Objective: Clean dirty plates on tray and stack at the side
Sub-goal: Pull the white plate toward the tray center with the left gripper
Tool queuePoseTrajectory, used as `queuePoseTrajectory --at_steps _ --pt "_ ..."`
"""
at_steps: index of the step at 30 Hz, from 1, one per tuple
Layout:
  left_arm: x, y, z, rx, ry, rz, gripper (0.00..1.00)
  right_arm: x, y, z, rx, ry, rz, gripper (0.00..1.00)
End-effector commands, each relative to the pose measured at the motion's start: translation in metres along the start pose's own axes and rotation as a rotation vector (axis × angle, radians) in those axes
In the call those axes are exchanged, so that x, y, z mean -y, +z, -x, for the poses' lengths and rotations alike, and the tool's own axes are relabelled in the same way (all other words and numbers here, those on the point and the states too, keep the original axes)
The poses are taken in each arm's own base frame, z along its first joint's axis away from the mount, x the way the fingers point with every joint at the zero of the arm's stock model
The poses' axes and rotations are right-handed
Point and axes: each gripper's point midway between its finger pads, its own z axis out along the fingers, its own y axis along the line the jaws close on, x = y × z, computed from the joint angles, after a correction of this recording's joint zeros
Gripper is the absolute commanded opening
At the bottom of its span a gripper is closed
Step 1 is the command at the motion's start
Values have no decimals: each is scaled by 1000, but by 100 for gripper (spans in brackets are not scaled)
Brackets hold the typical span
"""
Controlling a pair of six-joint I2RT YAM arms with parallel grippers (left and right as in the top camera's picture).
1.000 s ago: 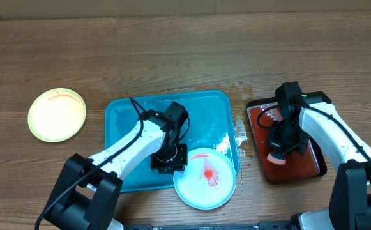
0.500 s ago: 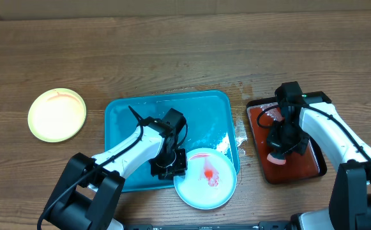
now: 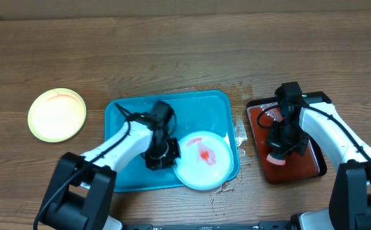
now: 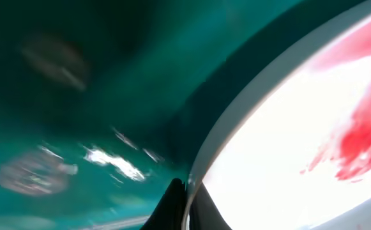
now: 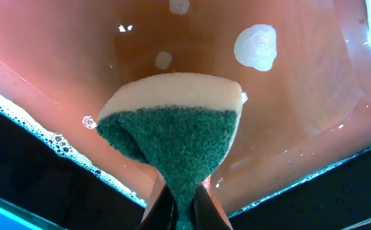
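Green-and-white sponge (image 5: 172, 128), sudsy red-brown tray (image 3: 306, 160)

Surface and material notes, placed against the tray.
Tray (image 3: 124, 121): turquoise plastic, glossy, wet sheen. Pale blue plate (image 3: 195, 174) in tray: smooth glossy plastic, red smear. Yellow-green plate (image 3: 57, 114) left of tray: smooth plastic. Table (image 3: 172, 57) under tray: matt wood grain. Sponge (image 5: 172, 140) right of tray: rough green scouring face, cream foam back. Red-brown tray (image 5: 38, 182) there: wet, foamy.

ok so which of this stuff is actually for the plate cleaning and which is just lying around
job: smeared plate, blue tray, yellow plate, sponge, red-brown tray
lying about: only water splashes beside the blue tray
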Motion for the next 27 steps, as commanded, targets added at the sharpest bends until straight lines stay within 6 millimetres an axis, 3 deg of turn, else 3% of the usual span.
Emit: queuePoseTrajectory --at_steps 1,5,8,19,27 --pt "-24 -13 36 121 8 59 4 -1 -5 1 19 -25 20 4" --pt "-40 -26 66 217 23 70 4 -5 -6 5 34 -71 36 4" --pt "-48 -31 78 256 56 85 4 -8 -9 9 51 -78 47 4" --pt "-46 -32 81 264 132 89 4 -27 -21 36 155 -26 121 4" --pt "-46 -32 81 265 133 89 4 -31 -10 45 170 -24 124 4"
